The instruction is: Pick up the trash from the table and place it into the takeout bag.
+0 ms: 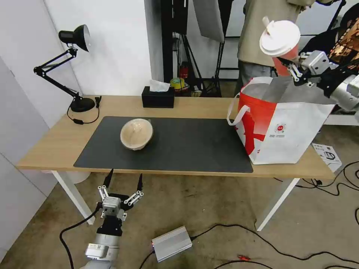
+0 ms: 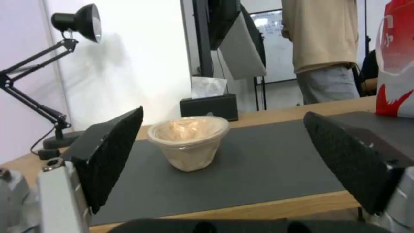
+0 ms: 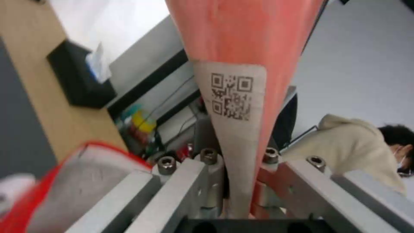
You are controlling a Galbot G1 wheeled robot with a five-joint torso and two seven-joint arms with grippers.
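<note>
Head view: the right claw (image 1: 290, 67) grips the tilted red drink cup (image 1: 282, 45) by its lower body, above the open mouth of the takeout bag (image 1: 278, 129), which stands on the worktop (image 1: 56, 144) at the mat's right end. The beige lidded bowl (image 1: 137, 133) sits on the dark grey mat (image 1: 179, 145), well apart from the bag; behind the mat stand a black tissue box (image 1: 157, 98) and, further from the bag, a black desk lamp (image 1: 73, 67). The left claw (image 1: 123, 184) hangs wide open in front of the worktop's near edge, over the floor. Left wrist view: the spread fingers (image 2: 108, 155) frame the bowl (image 2: 188, 142) on the mat (image 2: 258, 168), the tissue box (image 2: 209, 106) behind it; the bag (image 2: 394, 64) is cut off at the edge. Right wrist view: the cup (image 3: 245, 42), bearing a QR label, tapers into the clamped right claw (image 3: 239, 197); the bag's red rim and foil lining (image 3: 73, 184) show blurred beside it, the cup's lid out of frame.
</note>
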